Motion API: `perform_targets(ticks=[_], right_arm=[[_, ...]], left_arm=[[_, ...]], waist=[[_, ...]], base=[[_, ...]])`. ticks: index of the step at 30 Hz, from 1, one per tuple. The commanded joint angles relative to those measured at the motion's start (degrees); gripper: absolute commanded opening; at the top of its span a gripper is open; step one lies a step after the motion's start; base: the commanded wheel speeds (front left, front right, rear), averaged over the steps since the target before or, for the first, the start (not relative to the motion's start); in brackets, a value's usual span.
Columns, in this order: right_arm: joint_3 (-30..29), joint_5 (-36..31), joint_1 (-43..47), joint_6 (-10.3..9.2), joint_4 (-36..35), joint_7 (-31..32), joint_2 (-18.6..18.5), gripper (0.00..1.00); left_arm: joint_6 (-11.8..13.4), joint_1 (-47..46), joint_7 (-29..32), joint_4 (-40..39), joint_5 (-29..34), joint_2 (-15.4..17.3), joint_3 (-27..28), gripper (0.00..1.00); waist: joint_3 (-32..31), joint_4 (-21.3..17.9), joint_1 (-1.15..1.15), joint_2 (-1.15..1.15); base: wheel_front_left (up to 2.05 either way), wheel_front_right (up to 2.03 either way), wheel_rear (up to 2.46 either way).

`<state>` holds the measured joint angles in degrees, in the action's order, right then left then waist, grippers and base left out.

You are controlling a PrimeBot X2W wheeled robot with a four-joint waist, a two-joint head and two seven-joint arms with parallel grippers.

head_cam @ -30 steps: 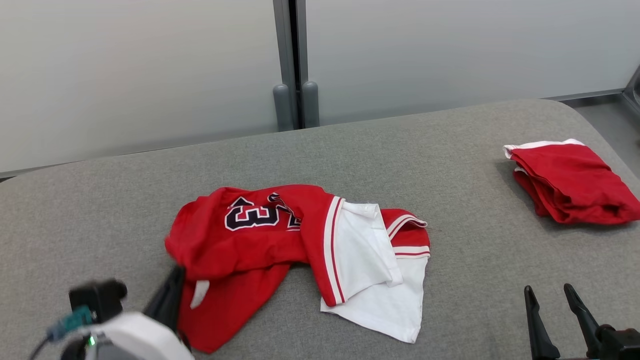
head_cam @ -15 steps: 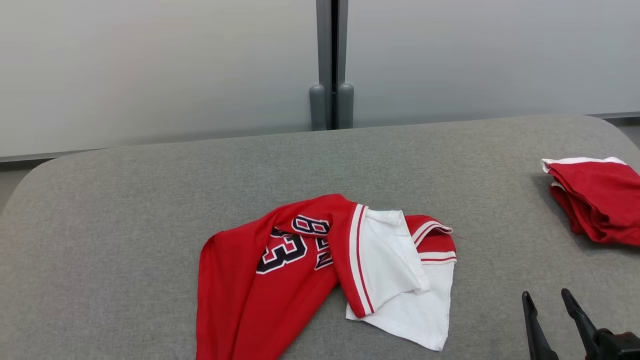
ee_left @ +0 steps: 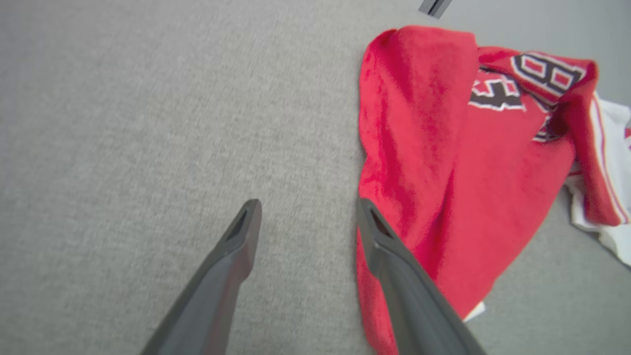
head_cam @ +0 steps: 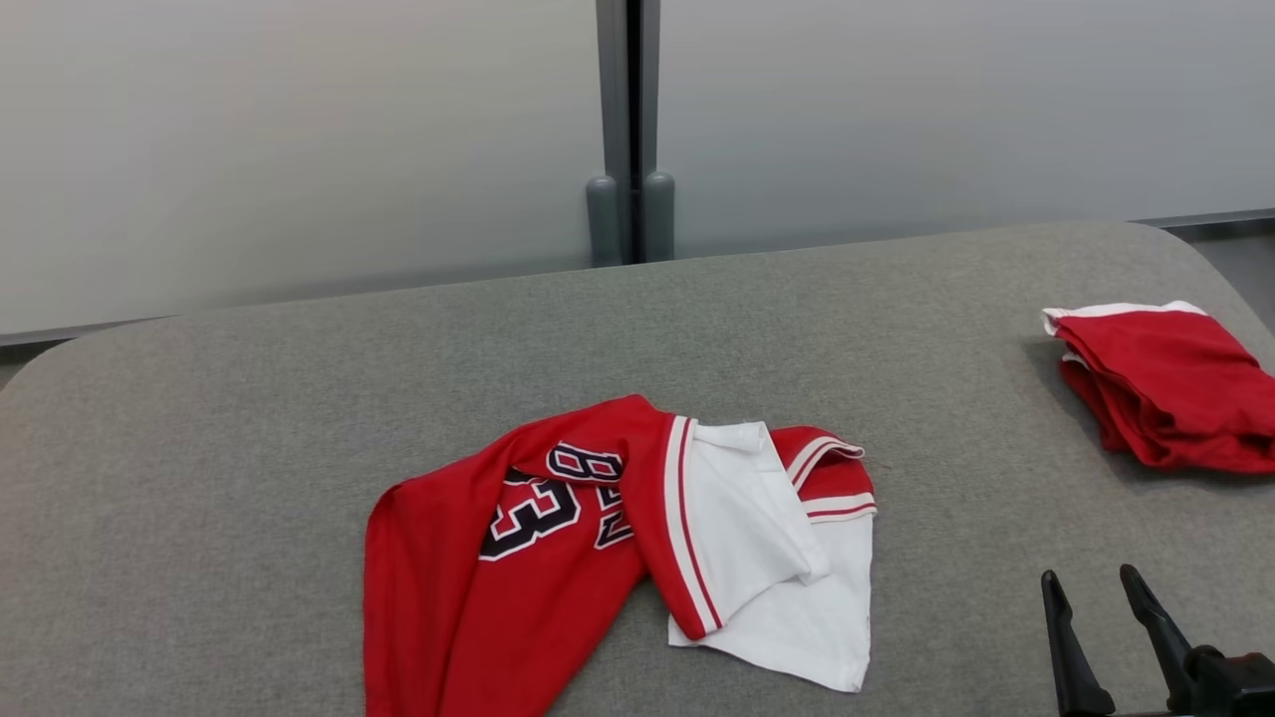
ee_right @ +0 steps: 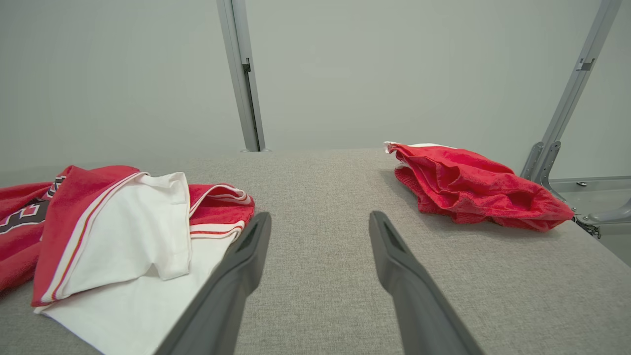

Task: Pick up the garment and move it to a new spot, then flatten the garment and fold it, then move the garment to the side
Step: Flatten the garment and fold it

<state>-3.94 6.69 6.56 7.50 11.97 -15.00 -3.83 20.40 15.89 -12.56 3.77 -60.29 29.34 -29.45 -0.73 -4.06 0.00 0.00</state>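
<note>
The jersey (head_cam: 498, 588) lies crumpled on the grey surface (head_cam: 249, 398), its red part number-up and its white part bunched to the right. The left hand (ee_left: 308, 207) hangs beside the jersey's red edge, fingers apart, holding nothing. The right hand (head_cam: 1090, 578) rests to the right of the jersey, fingers apart and empty. A folded red cloth (head_cam: 1165, 398) lies well to the jersey's right.

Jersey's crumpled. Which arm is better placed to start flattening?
Probably left: left gripper is open, one finger at the red edge of the jersey; right gripper, also open, stands apart off the white side.
</note>
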Motion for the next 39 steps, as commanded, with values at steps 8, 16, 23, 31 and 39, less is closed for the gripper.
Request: perform_targets(ticks=[8,16,23,31,39], right_arm=[[1.0,0.7,-1.9,-0.02,-0.5,-0.3,0.2,1.00],[1.5,1.4,-4.7,-0.02,-0.5,-0.3,0.7,1.00],[1.7,2.0,-6.0,-0.02,-0.3,-0.3,0.8,1.00],[2.4,2.8,-6.9,-0.02,0.0,-0.3,0.8,1.00],[2.5,2.6,-7.2,-0.02,0.1,-0.3,0.8,1.00]], left_arm=[[0.9,-13.1,9.1,-14.3,9.2,0.8,-9.2,1.00],[-6.0,-29.3,17.4,-2.7,14.4,-9.2,-20.4,1.00],[-8.9,-37.2,17.8,9.6,17.7,-14.3,-23.6,1.00],[-10.2,-45.2,17.5,19.3,23.6,-18.1,-27.5,1.00],[-11.1,-47.3,18.7,27.2,24.3,-20.1,-29.5,1.00]], waist=[[2.9,-4.3,0.00,0.00],[7.9,-9.2,0.00,0.00],[10.2,-12.4,0.00,0.00],[11.3,-13.5,0.00,0.00],[11.5,-14.5,0.00,0.00]], base=[[0.00,0.00,0.00],[0.00,0.00,0.00],[0.00,0.00,0.00],[0.00,0.00,0.00],[0.00,0.00,0.00]])
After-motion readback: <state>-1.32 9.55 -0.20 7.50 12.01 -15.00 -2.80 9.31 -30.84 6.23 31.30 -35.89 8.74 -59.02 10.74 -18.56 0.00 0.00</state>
